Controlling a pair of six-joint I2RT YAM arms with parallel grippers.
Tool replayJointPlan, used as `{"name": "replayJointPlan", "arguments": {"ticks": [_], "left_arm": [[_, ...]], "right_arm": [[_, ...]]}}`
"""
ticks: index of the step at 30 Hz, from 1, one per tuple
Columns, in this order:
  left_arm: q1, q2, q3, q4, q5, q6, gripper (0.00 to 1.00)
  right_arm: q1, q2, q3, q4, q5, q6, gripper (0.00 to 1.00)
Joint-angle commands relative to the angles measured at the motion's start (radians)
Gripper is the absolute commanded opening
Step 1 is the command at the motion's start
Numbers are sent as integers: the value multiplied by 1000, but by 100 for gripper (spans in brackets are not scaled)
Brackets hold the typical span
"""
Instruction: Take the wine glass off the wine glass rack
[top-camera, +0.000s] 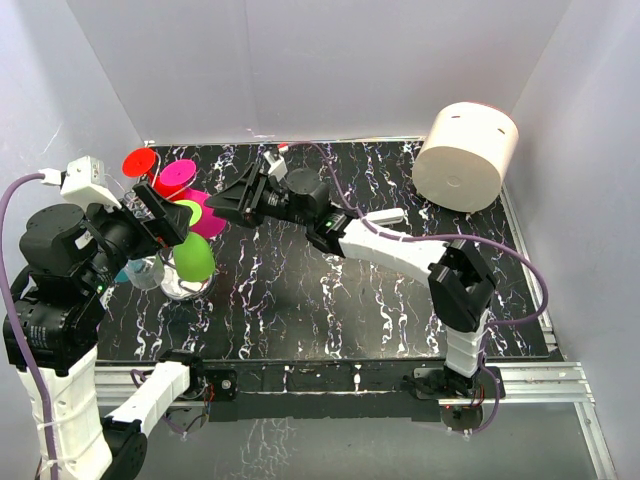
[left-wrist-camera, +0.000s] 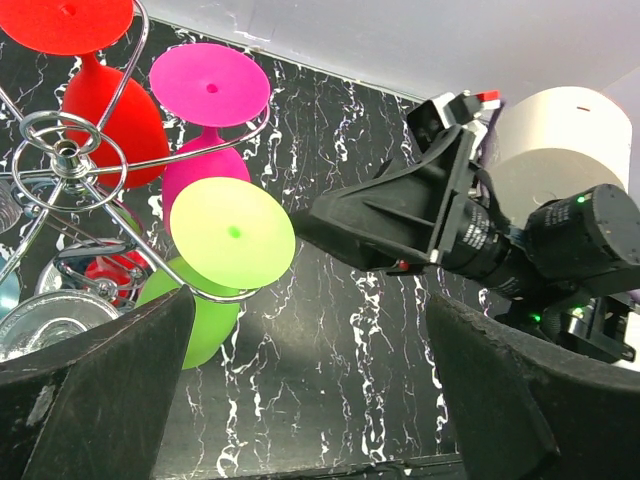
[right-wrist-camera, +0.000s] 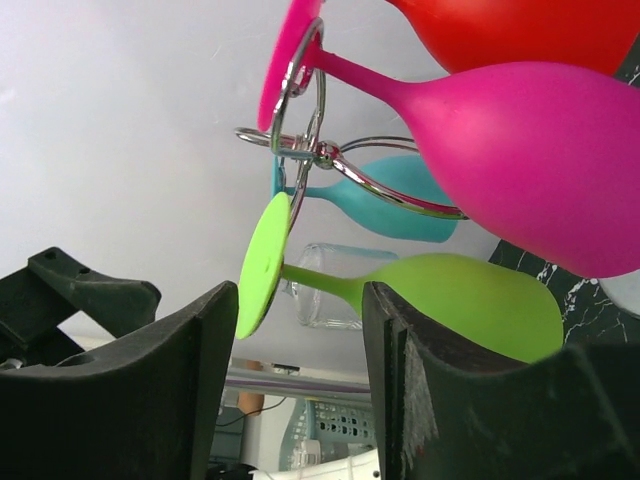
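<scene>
The wine glass rack (top-camera: 160, 200), a silver wire stand, is at the table's left with several coloured glasses hanging upside down. Its hub shows in the left wrist view (left-wrist-camera: 65, 150) and the right wrist view (right-wrist-camera: 310, 150). The green wine glass (top-camera: 194, 256) hangs on the near arm, foot (left-wrist-camera: 232, 232) up. My right gripper (top-camera: 222, 203) is open, its tips just short of the green glass's stem (right-wrist-camera: 320, 280), not touching. My left gripper (top-camera: 165, 220) is open and empty beside the rack, with the green bowl (left-wrist-camera: 200, 310) by its left finger (left-wrist-camera: 90, 390).
Red (left-wrist-camera: 110, 110), magenta (right-wrist-camera: 520, 150) and teal (right-wrist-camera: 390, 200) glasses hang on the rack's other arms. A clear glass (top-camera: 148, 272) is by the rack's shiny base (left-wrist-camera: 50, 320). A large cream cylinder (top-camera: 466, 155) stands at the back right. White walls enclose the black marbled table (top-camera: 330, 300).
</scene>
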Motion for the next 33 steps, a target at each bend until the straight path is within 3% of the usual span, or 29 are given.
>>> {"name": "replayJointPlan", "arguments": {"ticks": [1, 15, 23, 33], "left_arm": [[6, -5, 0, 6, 29, 5, 99], [6, -11, -12, 6, 34, 4, 99], [6, -17, -21, 6, 37, 4, 99], [6, -22, -23, 6, 37, 4, 99]], "right_arm": [[23, 22, 75, 88, 5, 36, 48], [54, 42, 85, 116, 14, 55, 44], [58, 60, 116, 121, 17, 67, 26], [58, 71, 132, 123, 15, 85, 13]]}}
